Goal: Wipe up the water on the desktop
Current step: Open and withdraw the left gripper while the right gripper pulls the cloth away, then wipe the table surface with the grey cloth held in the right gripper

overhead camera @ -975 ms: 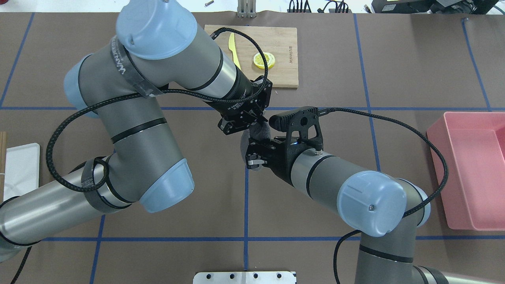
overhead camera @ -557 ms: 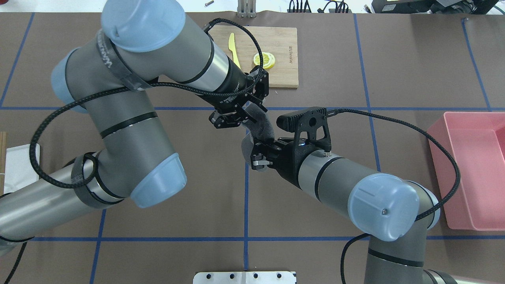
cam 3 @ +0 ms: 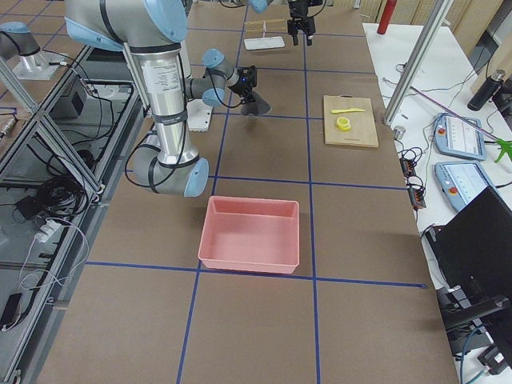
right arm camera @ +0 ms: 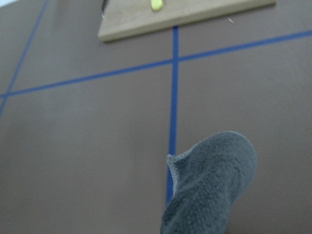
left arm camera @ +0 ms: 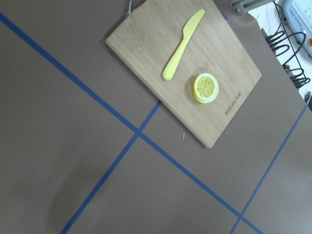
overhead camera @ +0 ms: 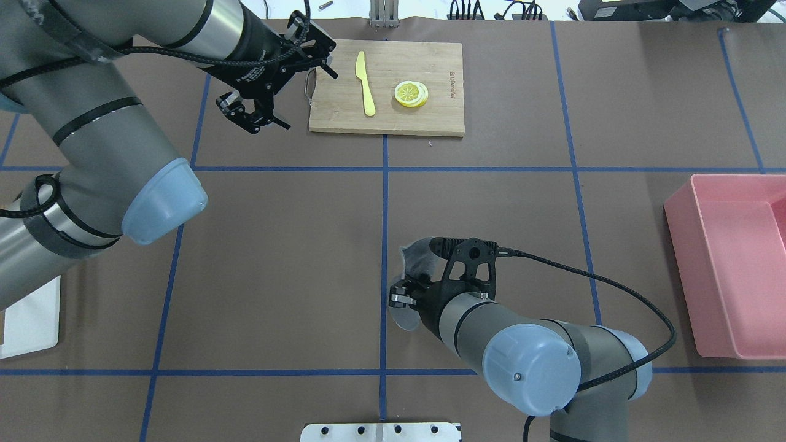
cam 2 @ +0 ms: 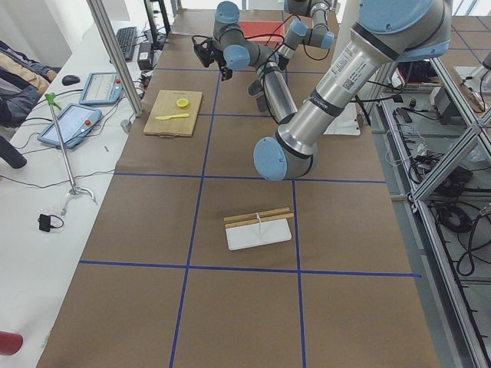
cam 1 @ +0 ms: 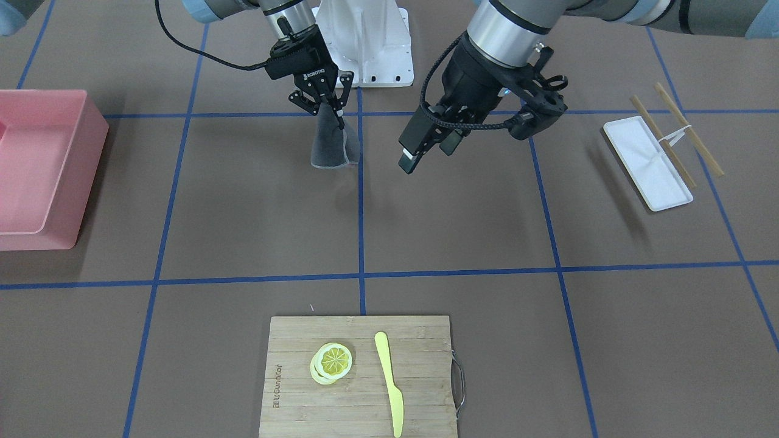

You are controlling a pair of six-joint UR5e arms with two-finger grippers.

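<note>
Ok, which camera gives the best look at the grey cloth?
The front-facing view: the grey cloth hangs whole and unobstructed from the right gripper. Overhead, the wrist covers most of it. The right wrist view shows only a blurred end, and the right side view shows it tiny.

We see a brown desktop (cam 1: 243, 201) with thin blue lines that make big boxes. The cloth (cam 1: 331, 146) is dark grey. The bin (cam 1: 85, 182) at one edge is pink. The cutting board (cam 1: 420, 365) is light wood with stripes. On it the knife (cam 1: 383, 359) and lemon slice (cam 1: 333, 361) are yellow. The tray (cam 1: 648, 161) is white. The left arm (overhead camera: 92, 123) and right arm (overhead camera: 473, 319) are grey with light blue caps.
</note>
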